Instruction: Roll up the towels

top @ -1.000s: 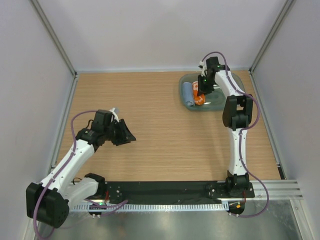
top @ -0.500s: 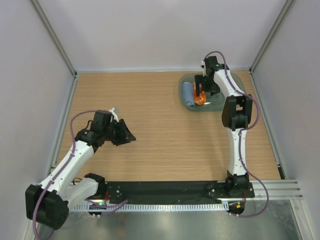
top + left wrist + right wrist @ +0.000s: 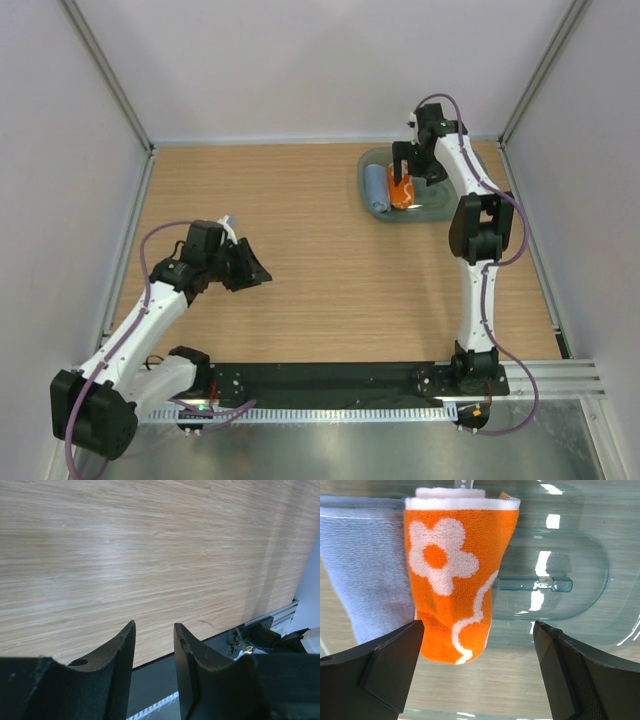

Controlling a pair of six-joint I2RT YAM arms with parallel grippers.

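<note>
Two rolled towels lie side by side in a translucent teal tray [image 3: 440,206] at the table's back right. One towel is orange with white flower prints [image 3: 400,192] [image 3: 454,580]; the other is plain light blue [image 3: 377,188] [image 3: 370,575] and lies to its left. My right gripper [image 3: 404,170] [image 3: 477,630] hangs open just above the orange roll's end, its fingers wide on both sides and not touching the cloth. My left gripper [image 3: 258,274] [image 3: 154,625] hovers over bare wood at the left, jaws a little apart with nothing between them.
The tray's floor [image 3: 570,565] has a moulded ridge to the right of the orange roll. White enclosure walls close the table at the back and sides. A black base strip [image 3: 150,680] runs along the near edge under my left gripper.
My right gripper has opened wide, let go of the orange towel roll and drawn back slightly toward the rear. The left arm has not moved.
</note>
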